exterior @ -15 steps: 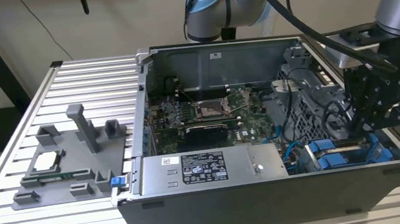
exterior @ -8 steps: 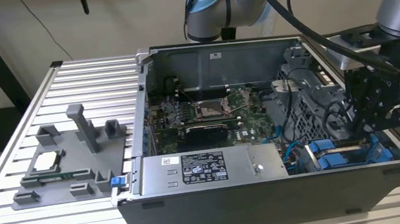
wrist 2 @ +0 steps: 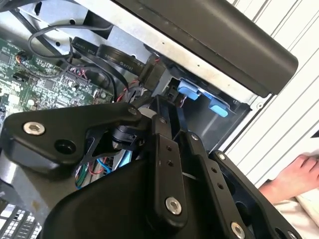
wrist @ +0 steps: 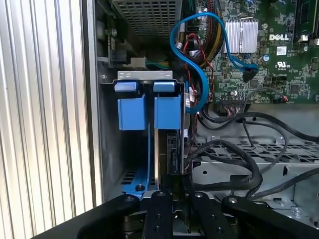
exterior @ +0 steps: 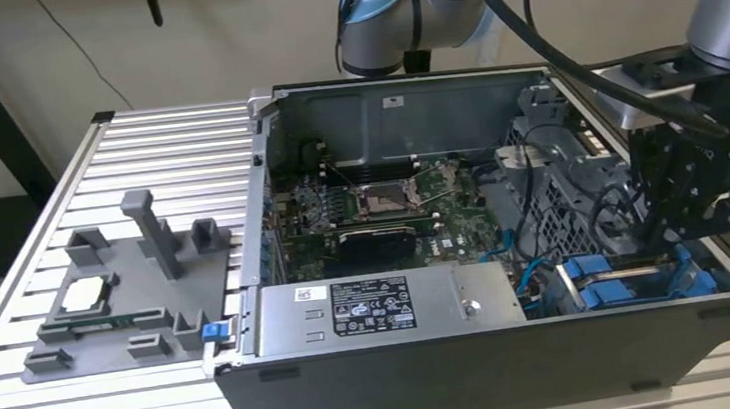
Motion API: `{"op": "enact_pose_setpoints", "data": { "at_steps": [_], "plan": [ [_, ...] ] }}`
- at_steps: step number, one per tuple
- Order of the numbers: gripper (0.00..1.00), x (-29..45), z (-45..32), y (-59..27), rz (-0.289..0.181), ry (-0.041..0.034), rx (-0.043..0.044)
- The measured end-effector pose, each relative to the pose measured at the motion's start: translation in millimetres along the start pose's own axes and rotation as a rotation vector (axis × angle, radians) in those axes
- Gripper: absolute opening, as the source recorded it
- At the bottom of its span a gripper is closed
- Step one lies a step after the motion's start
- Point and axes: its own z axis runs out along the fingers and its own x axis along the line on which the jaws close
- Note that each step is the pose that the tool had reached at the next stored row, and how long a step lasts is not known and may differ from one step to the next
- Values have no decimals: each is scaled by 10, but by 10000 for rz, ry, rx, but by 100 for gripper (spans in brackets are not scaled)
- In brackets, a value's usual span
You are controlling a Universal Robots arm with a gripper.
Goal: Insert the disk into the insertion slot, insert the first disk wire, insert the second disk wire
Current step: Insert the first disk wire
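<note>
My black gripper [exterior: 691,223] reaches down into the open computer case at the exterior view's right, over the grey drive cage [exterior: 628,285]. In the first wrist view its fingers [wrist: 159,206] stand close together, shut on the thin dark disk [wrist: 172,149], which is held on edge. The disk sits partly inside the insertion slot [wrist: 112,149], right beside two blue carrier tabs [wrist: 132,112]. A blue disk wire [wrist: 197,74] loops above the cage with its dark plug [wrist: 249,74] lying loose over the board. Black wires [wrist: 234,149] bundle next to the disk.
The motherboard with its square processor socket [exterior: 381,200] fills the case floor, and the power supply [exterior: 389,308] sits at the near wall. A grey fixture [exterior: 121,308] stands on the slatted table [exterior: 159,154]. A person's hand [wrist 2: 294,174] rests outside the case.
</note>
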Motion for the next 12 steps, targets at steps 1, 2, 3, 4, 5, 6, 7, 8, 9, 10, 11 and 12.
{"op": "enact_pose_setpoints", "data": {
  "at_steps": [1, 2, 3, 4, 5, 6, 7, 8, 9, 10, 11, 12],
  "plan": [
    [0, 0, 1, 0, 0, 2, 2],
    [0, 0, 4, 0, 0, 2, 5],
    [0, 0, 13, 0, 0, 2, 5],
    [0, -1, 25, 1, 0, 1, 5],
    [0, -2, 39, 2, -1, 4, 6],
    [0, -2, 49, 4, 0, 10, 5],
    [0, -2, 50, 4, 0, 9, 5],
    [0, -3, 50, 4, 1, 7, 6],
    [0, -3, 50, 4, 1, -2, 5],
    [100, -2, 43, 3, 3, -5, 5],
    [100, -1, 22, 2, 5, -11, 5],
    [100, 1, -11, 0, 7, -5, 5]
  ]
}}
